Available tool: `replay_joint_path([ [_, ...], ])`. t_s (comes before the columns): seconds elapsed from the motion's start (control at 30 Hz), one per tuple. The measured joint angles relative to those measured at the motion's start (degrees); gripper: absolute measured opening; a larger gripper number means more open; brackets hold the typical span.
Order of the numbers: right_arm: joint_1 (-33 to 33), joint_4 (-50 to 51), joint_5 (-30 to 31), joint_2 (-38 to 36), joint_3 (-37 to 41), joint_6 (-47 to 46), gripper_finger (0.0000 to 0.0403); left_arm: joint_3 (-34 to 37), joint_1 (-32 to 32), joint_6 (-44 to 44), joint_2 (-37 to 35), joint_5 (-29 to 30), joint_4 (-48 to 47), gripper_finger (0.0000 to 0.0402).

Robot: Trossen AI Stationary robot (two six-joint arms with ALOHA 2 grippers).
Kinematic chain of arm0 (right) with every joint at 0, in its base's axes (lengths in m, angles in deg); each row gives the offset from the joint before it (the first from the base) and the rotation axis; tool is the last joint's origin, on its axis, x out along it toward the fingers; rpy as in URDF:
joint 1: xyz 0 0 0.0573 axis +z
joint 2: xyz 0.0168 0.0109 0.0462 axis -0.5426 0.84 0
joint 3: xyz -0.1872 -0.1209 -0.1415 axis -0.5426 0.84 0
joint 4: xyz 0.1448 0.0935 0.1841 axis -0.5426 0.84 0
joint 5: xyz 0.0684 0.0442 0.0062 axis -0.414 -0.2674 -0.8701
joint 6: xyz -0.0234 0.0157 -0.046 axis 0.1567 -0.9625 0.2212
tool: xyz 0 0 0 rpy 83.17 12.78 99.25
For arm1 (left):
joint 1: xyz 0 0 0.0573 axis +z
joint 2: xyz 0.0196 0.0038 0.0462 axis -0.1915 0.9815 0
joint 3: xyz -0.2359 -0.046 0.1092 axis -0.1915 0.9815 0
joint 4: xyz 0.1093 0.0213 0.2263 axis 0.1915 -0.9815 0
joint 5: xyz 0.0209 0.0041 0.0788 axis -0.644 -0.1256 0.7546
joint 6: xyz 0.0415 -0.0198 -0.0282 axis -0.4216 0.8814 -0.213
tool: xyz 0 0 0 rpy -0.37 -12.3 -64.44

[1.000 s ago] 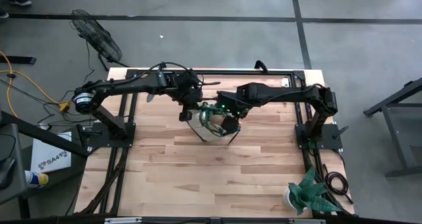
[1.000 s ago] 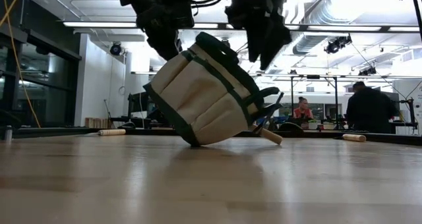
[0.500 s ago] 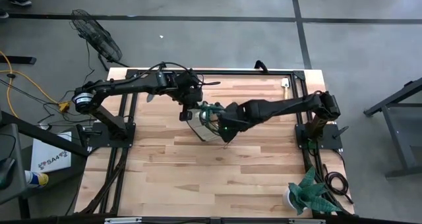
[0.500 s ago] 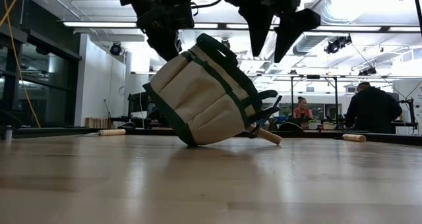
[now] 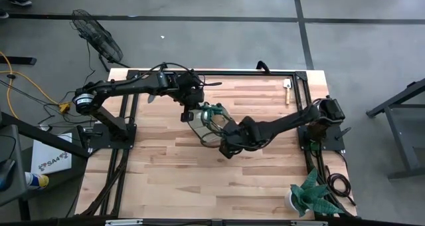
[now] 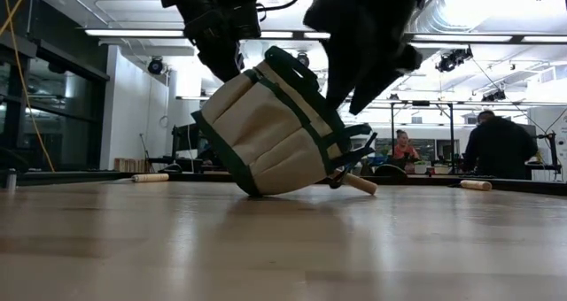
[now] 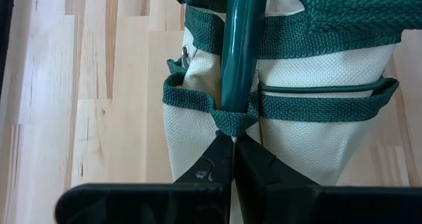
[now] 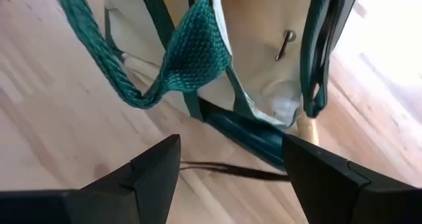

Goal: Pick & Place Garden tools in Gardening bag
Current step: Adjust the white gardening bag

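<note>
The gardening bag [image 5: 210, 124], beige with green trim, stands tipped on the table's middle. Its lower edge [image 6: 259, 191] rests on the wood and its mouth faces the table's right. My left gripper [image 7: 232, 145] is shut on the bag's green band. My right gripper [image 8: 231, 178] hovers open just off the bag's near right side [image 5: 226, 146], touching nothing. Past its fingers I see a loose green handle loop [image 8: 191, 59], a green-handled tool [image 8: 250, 135] and a wooden handle [image 6: 359, 182] sticking out at the bag's mouth. A trowel [image 5: 287, 88] lies at the far right. My left gripper pinches a puckered bit of the green webbing band [image 7: 231, 122] on the bag's outer wall between its two fingertips. The fingers slant down from the table's left. The bag hangs tilted from this hold, with only its lower edge on the table.
A potted green plant [image 5: 311, 195] stands at the near right corner. Two wooden handles [image 6: 151, 177] [image 6: 474, 184] lie on the table far behind the bag. Bare wood stretches along the table's near half. People show in the room beyond.
My right gripper has swung from above the bag's mouth toward the table's near edge and down, turning as it went. It stays open and now sits beside the bag's near right side. The bag has kept its tilt in the left gripper's hold.
</note>
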Motion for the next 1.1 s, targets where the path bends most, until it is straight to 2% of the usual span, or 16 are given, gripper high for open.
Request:
replay_joint_path([
  [0.37, -2.25, -5.80, 5.31, 0.02, 5.21, 11.31, 0.0256, 0.00, 0.02, 0.02, 0.00, -1.05, 0.00, 0.0000],
  [0.5, -3.82, -9.18, 4.24, 0.02, 5.26, 16.77, 0.0256, 0.00, 0.02, 0.02, 0.00, -1.07, 0.00, 0.0000],
  [0.63, -5.84, -12.18, -0.96, 0.02, 5.26, 22.19, 0.0248, 0.00, 0.02, 0.02, 0.00, -1.05, -0.01, 0.0000],
  [0.73, -7.05, -11.98, -3.70, 0.02, 5.54, 23.97, 0.0222, 0.00, 0.02, 0.34, 0.00, -1.05, -0.02, 0.0000],
  [0.9, -8.04, -11.85, -8.69, 0.02, 7.21, 26.36, 0.0155, 0.00, 0.02, 1.30, 0.00, -1.05, -0.04, 0.0000],
  [1.1, -7.98, -10.87, -9.64, 0.01, 8.19, 28.34, 0.0059, 0.00, 0.02, 1.54, -0.02, -1.05, -0.29, 0.0000],
])
